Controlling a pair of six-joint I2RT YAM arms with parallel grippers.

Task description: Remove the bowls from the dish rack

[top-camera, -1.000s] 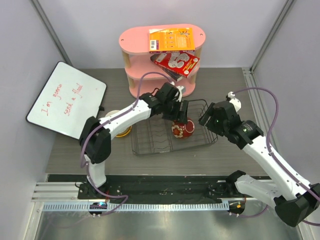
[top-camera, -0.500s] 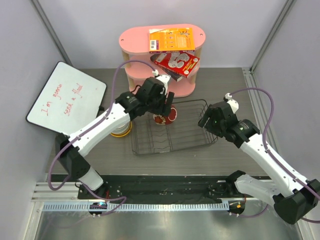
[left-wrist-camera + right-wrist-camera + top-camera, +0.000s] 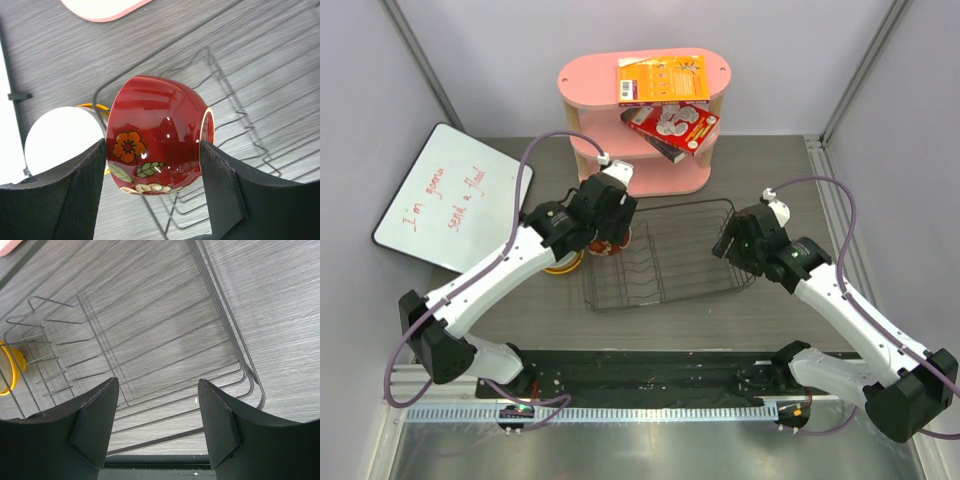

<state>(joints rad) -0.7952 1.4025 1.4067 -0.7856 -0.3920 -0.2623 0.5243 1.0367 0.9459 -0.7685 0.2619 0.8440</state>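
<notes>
Grip on the red bowl [image 3: 155, 125] was provided by the left end effector [image 3: 152, 180], whose fingers [image 3: 80, 195] were spread wide and pressed against the bowl's opposite sides. The bowl was turned on its side, with its cream rim facing right in the left wrist view and its painted flower and leaves shown toward the camera. From above, it was seen raised over the left rim of the rack [image 3: 700, 255], close to the corner nearest the pink shelf [image 3: 585, 75].

Just outside that left rim, on the table [image 3: 770, 180], a white bowl [image 3: 60, 140] was seen sitting in a yellow bowl [image 3: 10, 370], of which only a strip of edge was shown past the white one. Whether another bowl lay in that stack could not be told.

The right end effector [image 3: 157, 387] was held above the right part of the rack with its fingers wide apart, and nothing was gripped between them; the rack's wire floor and a row of tines were seen below it.

An orange box [image 3: 663, 80] was laid on top of the shelf, and a red box [image 3: 670, 127] was tilted on the tier beneath. A whiteboard [image 3: 450, 200] with red handwriting was propped at the table's left side.
</notes>
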